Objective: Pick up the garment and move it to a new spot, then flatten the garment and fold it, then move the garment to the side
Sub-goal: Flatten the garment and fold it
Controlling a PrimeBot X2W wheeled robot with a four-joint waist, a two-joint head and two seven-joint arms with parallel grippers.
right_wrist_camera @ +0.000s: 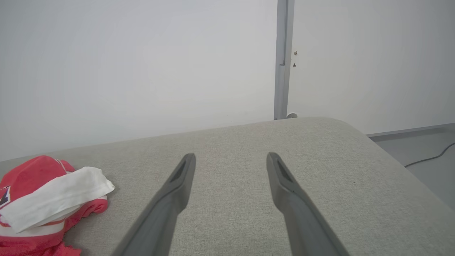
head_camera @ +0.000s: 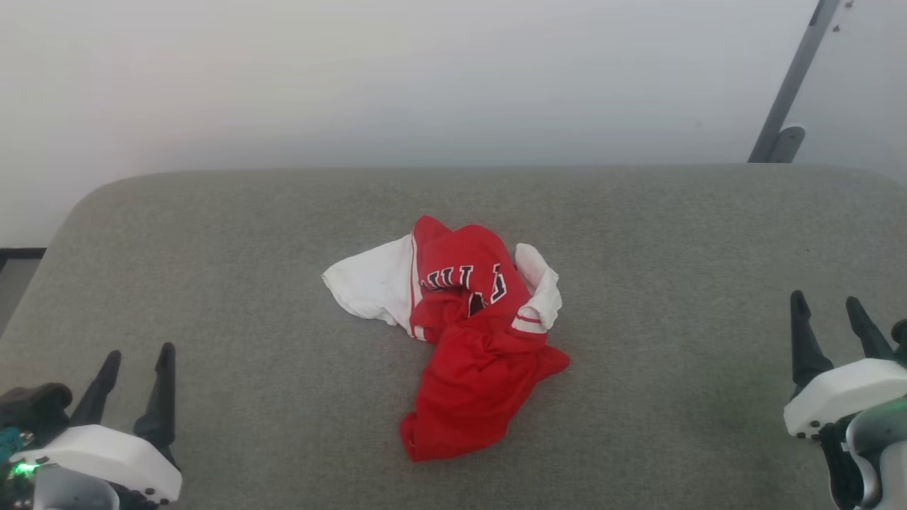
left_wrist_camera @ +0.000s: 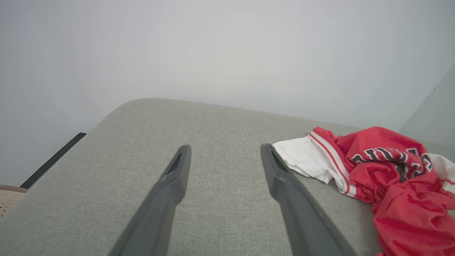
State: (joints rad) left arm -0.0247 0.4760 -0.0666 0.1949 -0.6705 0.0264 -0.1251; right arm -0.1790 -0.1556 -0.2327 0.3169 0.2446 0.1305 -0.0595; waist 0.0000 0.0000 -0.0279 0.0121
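Left gripper [head_camera: 140, 351] is raised over the near left corner of the grey fabric surface [head_camera: 248, 234], fingers spread apart, nothing between them; the left wrist view shows bare cloth in the gap and the shirt off to one side, clear of both fingers. Shirt [head_camera: 468, 340] lies crumpled near the middle of the surface, well apart from either gripper. One white sleeve fans out to the left, the red body is bunched with part of the dark, white-outlined lettering showing, a second white sleeve with a red stripe curls at the right, and a plain red fold trails toward the near edge. Right gripper [head_camera: 826, 297] at the near right edge, fingers likewise parted, empty, over bare cloth. Grey post [head_camera: 786, 92] stands upright at the pale wall at far right.
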